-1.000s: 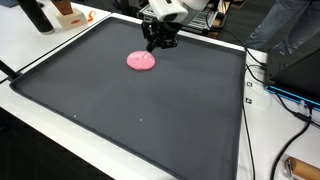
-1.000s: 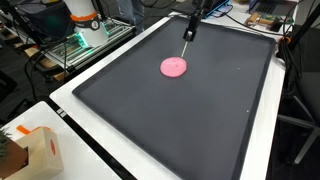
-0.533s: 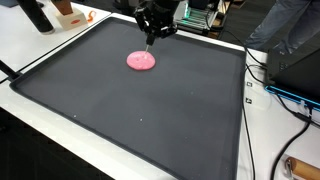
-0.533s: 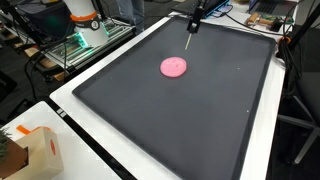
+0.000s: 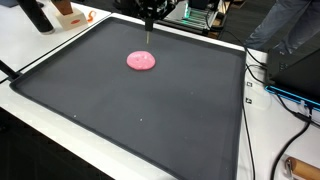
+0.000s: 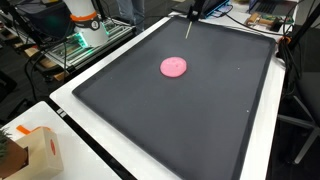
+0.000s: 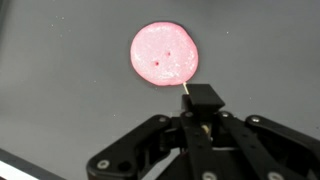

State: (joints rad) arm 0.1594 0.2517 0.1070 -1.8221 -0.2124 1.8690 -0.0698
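No legible text, labels or numbers in any view, except a 2 on the white robot base's orange band. The cardboard box (image 6: 40,152), just off the near corner of the black mat (image 6: 200,120), carries an orange mark, too small to read.

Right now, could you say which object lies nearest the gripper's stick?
The pink disc, alone on the dark mat near the stick; the cardboard box sits off it.

Thin stick (image 6: 190,27) hangs upright near flat pink disc (image 6: 174,67) on mat (image 6: 180,125).

Pink disc (image 5: 141,61), grey mat (image 5: 150,120), perhaps yellowish stick (image 7: 186,90)
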